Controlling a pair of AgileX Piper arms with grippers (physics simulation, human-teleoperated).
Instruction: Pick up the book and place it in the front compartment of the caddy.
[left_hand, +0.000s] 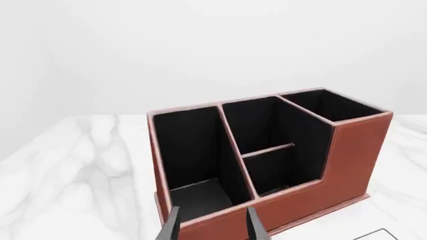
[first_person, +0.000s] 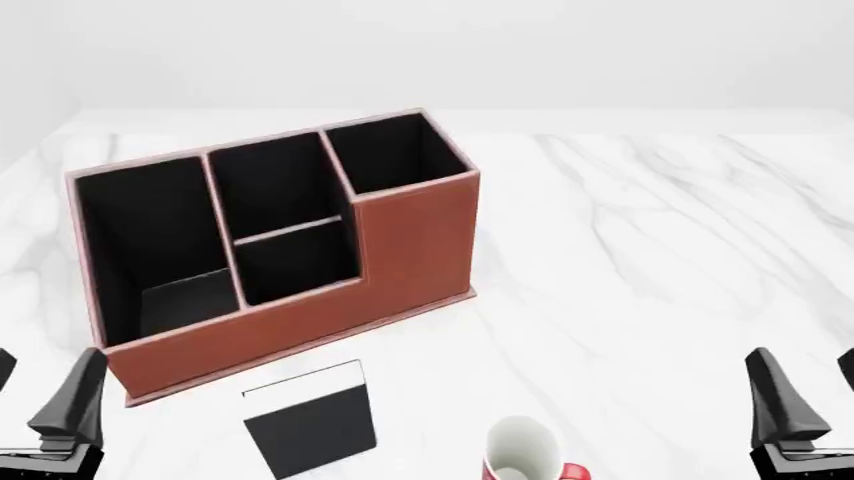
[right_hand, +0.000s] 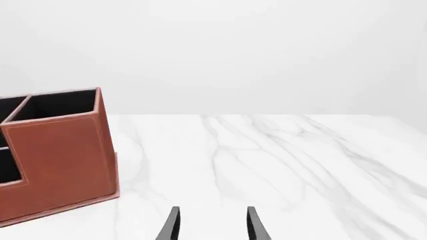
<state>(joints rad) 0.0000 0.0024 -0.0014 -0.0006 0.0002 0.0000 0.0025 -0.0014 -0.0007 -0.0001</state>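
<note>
No writing shows anywhere. The thin matte black book stands upright on the white marble table, just before the reddish-brown leather-look caddy. Left gripper and right gripper hover low at the near edge, jaws parted, empty

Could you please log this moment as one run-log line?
book upright on table, near caddy | left gripper open, empty | right gripper open, empty | pickup not begun

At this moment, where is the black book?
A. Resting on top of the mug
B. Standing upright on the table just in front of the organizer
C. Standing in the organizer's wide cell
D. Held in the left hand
B: the book stands upright on the marble table, just in front of the organizer and left of the mug, with neither hand touching it.
</note>
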